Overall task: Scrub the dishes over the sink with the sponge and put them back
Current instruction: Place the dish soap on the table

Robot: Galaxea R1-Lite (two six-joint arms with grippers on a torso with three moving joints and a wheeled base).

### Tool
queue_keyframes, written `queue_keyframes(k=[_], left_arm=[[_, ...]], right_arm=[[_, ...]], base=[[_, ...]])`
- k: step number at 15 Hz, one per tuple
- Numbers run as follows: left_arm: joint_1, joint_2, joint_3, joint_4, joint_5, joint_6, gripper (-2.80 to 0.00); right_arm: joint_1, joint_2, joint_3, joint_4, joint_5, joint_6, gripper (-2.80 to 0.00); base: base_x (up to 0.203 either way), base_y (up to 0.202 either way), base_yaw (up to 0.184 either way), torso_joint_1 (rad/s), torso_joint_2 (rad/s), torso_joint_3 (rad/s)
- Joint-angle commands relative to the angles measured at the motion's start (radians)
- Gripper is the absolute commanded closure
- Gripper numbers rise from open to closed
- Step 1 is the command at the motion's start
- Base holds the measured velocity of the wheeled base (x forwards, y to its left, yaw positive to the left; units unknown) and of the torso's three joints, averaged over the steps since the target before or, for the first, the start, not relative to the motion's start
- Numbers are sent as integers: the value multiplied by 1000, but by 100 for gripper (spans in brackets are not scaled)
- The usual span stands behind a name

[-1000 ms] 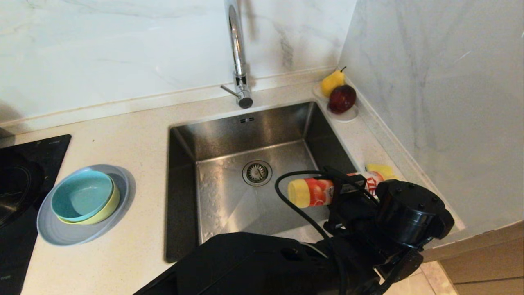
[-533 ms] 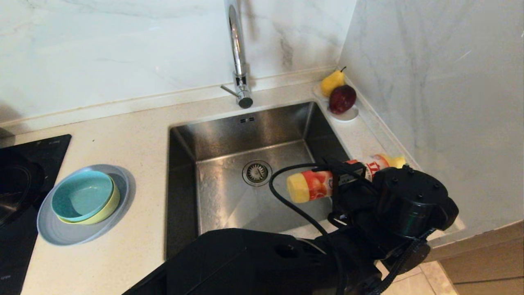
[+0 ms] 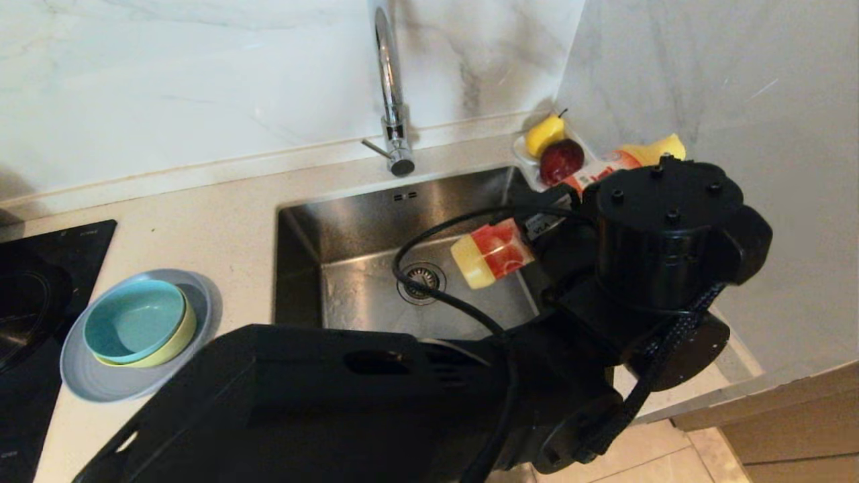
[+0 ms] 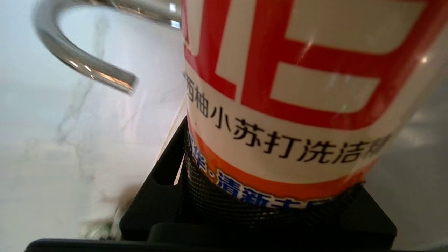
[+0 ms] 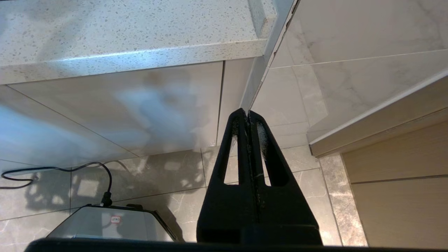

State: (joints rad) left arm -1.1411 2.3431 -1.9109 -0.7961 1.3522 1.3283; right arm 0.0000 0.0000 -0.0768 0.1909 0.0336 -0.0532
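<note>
Detergent bottle, white plastic with a red-and-orange label and yellow ends (image 3: 493, 253), clamped crosswise in the left gripper (image 3: 553, 228), slanting above the right side of the square brushed-steel sink (image 3: 349, 221). Could slide through the pads, given the smooth, round wall and a grip around the middle only; would then drop into the basin. Far yellow end sits close to the small white fruit dish (image 3: 520, 149) with its pear and apple, so a careless swing could knock them, or clip the tall chrome faucet (image 3: 389, 80). Yellow sponge hidden, presumably behind the arm.

Small teal-blue bowl (image 3: 131, 320) nested in the pale yellow-green bowl (image 3: 180, 339) on the wide grey-blue plate (image 3: 100, 382), on the table left of the sink, unscrubbed by the look of it.

Right gripper (image 5: 247, 120) pressed together, parked below the table edge.
</note>
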Motion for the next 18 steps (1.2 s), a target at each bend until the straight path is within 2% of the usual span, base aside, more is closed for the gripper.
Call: queue_keyframes(k=[1, 4, 6, 8, 11, 13, 16, 18], left_arm=[[0, -70, 0, 29, -37, 5, 0], [-1, -140, 0, 78, -82, -18, 0], [-2, -191, 0, 88, -204, -50, 0], [-2, -256, 0, 152, -269, -99, 0], [-2, -347, 0, 298, -373, -282, 0], [-2, -411, 0, 426, -446, -366, 0], [8, -544, 0, 591, -616, -556, 0], [32, -631, 1, 686, -698, -671, 0]], right_arm=[[0, -2, 0, 1, 1, 0, 0], [0, -2, 0, 1, 0, 0, 0], [0, -2, 0, 1, 0, 1, 0], [0, -2, 0, 1, 1, 0, 0], [0, -2, 0, 1, 0, 0, 0], [0, -2, 0, 1, 0, 0, 0], [0, -2, 0, 1, 0, 0, 0], [0, -2, 0, 1, 0, 0, 0]], base=[[0, 0, 0, 0, 0, 0], [0, 0, 0, 0, 0, 0], [0, 0, 0, 0, 0, 0], [0, 0, 0, 0, 0, 0], [0, 0, 0, 0, 0, 0], [0, 0, 0, 0, 0, 0], [0, 0, 0, 0, 0, 0], [0, 0, 0, 0, 0, 0]])
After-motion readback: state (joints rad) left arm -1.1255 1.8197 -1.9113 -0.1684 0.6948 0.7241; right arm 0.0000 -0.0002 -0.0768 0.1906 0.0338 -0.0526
